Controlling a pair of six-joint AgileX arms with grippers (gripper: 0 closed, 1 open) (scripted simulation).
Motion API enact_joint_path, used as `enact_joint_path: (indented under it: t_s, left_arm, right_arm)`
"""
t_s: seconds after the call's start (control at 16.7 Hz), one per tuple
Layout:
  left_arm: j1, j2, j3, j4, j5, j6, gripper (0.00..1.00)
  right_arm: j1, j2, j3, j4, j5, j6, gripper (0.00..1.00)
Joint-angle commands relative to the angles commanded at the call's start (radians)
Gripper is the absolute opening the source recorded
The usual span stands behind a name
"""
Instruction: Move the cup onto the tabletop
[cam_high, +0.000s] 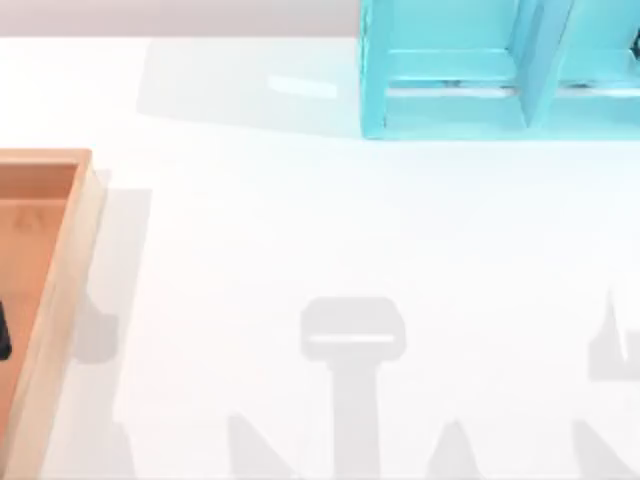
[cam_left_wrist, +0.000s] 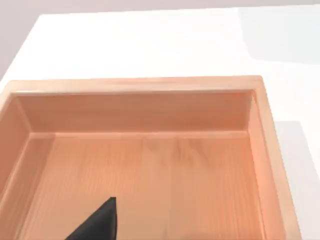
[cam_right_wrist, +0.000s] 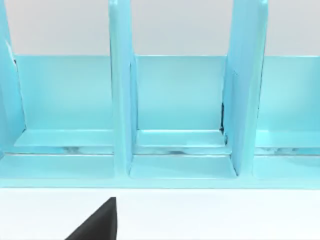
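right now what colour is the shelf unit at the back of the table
Turquoise, a light blue-green all over; the shelf unit shows best in the right wrist view.

Both arms held back, little of either showing

Left end effector (cam_left_wrist: 97, 222) hangs above the wooden tray (cam_left_wrist: 135, 86); right end effector (cam_right_wrist: 97, 222) faces the turquoise shelf (cam_right_wrist: 122, 100).

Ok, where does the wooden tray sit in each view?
Top view: the wooden tray lies at the table's left edge, cut off by the frame.
Left wrist view: the tray is seen from above, its far rim crossing the picture.
Right wrist view: this camera faces the turquoise shelf instead.
Shared landmark: the white tabletop runs through all three.
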Motion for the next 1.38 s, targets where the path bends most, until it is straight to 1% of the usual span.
enact_joint_path:
  t_s: [0.54,0.78,0.9,1.02,1.38]
  left_arm:
    - [0.126,0.827,0.657,-0.653,-0.002,0.136,1.00]
    - [0.169,1.091,0.871,-0.867,-0.004,0.180,1.00]
    - [0.182,1.166,0.936,-0.932,-0.004,0.194,1.00]
    - [0.189,1.200,0.968,-0.965,-0.004,0.201,1.00]
    - [0.185,1.201,0.965,-0.963,-0.005,0.200,1.00]
  right_arm:
    - [0.000,0.000,0.000,0.000,0.000,0.000,1.00]
    - [0.000,0.000,0.000,0.000,0.000,0.000,1.00]
    - [0.000,0.000,0.000,0.000,0.000,0.000,1.00]
    - [0.000,0.000,0.000,0.000,0.000,0.000,1.00]
    - [0.000,0.000,0.000,0.000,0.000,0.000,1.00]
